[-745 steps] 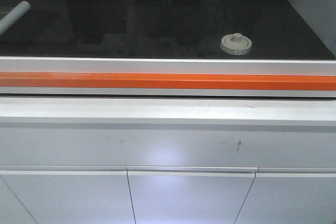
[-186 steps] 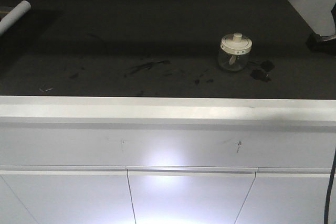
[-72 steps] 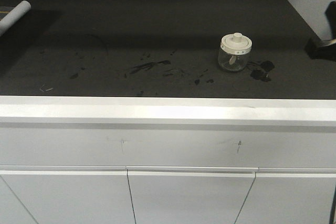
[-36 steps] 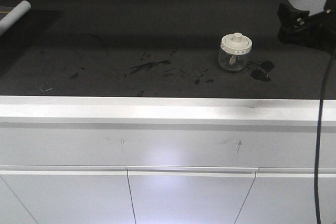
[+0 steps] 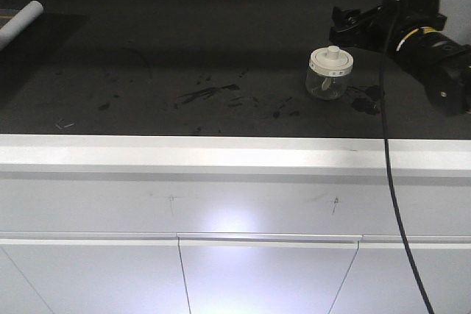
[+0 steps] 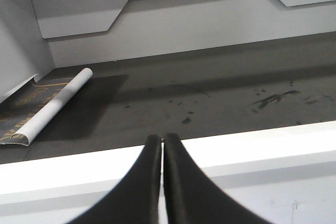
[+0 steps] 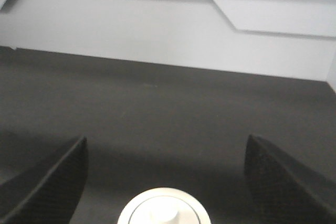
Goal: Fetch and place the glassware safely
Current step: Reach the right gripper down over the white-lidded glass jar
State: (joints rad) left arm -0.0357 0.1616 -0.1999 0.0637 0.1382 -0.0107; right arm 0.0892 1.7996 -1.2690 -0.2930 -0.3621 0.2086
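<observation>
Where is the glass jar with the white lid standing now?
In the front view the glass jar stands on the right part of the black countertop, close to the open right gripper.

Shows only the lid top of the glass jar [image 7: 164,206] in the right wrist view, cropped at 6 o'clock, body hidden below. Cuts off the right hand [image 7: 167,139] there too, fingers [image 7: 50,182] running out at 8 and 4 o'clock. Loses the white roll [image 5: 20,18] past 9 o'clock in the front view. Leaves the lid's rim marks too small to read. Crops the left hand [image 6: 163,137] at 6 o'clock.
</observation>
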